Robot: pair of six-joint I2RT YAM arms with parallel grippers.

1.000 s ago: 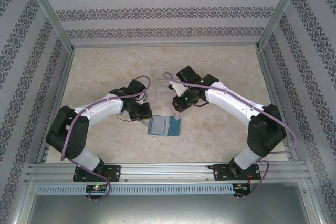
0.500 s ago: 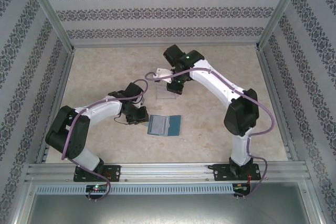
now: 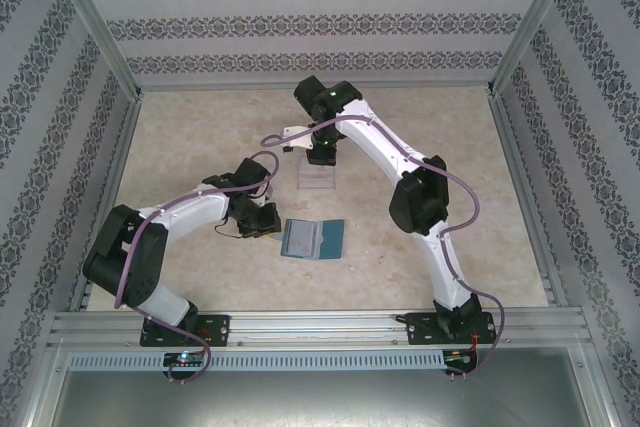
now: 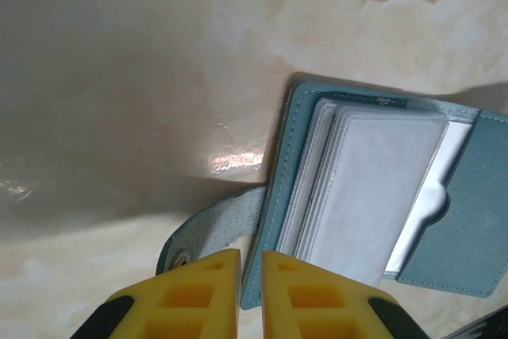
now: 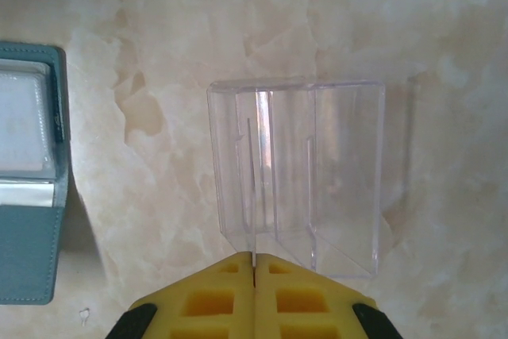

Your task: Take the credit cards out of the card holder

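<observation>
Plainly my two arms split the work: my left gripper (image 4: 250, 279) waits and my right gripper (image 5: 254, 274) carries. On the left my jaws stand almost together. The teal edge of the card holder (image 4: 468, 220) shows through the narrow gap between them, right where the strap tab (image 4: 214, 224) leaves the cover. I judge that I am only hovering by that edge, not gripping the soft holder. The holder lies open just ahead and to the right of those fingertips, its clear sleeves fanned, with the credit cards (image 4: 381, 180) pale inside them. On the right my jaws are pressed together, and a single card (image 5: 253, 258) seems pinched between the pads. It shows as a thin pale sliver seen edge-on, too slight to be sure of. The clear box (image 5: 317, 172) stands directly ahead of those fingertips, very near them, which would suit lowering the card into one of its slots. From these jaws the holder sits off to the left, apart from the box.
</observation>
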